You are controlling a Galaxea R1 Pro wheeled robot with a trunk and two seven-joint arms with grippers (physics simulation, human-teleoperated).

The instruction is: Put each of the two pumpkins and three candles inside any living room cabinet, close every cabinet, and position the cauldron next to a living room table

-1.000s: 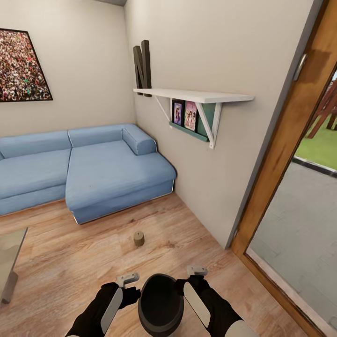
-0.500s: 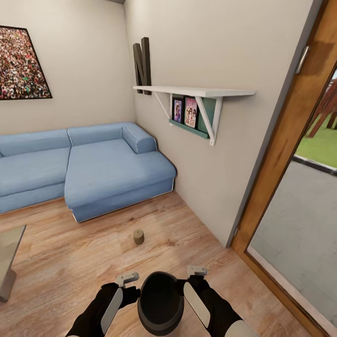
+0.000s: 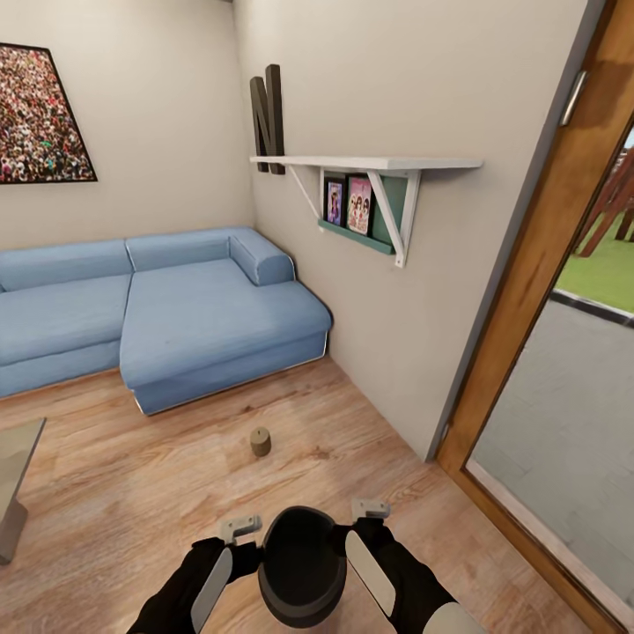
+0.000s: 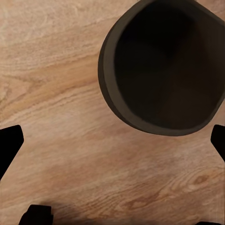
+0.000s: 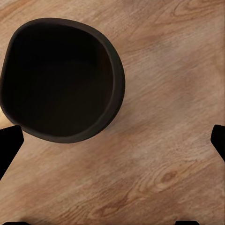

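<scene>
The black cauldron is low in the head view, mouth up, between my two forearms. My left gripper is against its left side and my right gripper against its right side. Both are open, and the pot lies outside their fingers. The left wrist view has the cauldron beside the open left gripper, over the wooden floor. The right wrist view has the cauldron beside the open right gripper. One small olive-brown candle stands on the floor ahead of the cauldron.
A blue corner sofa fills the far left. A glass table's corner juts in at the left edge. A white wall shelf sticks out on the right wall, with an open wooden door frame beyond it.
The whole view has shifted a little: the candle and sofa sit slightly higher and the table corner has slid left. The cauldron stays between my grippers.
</scene>
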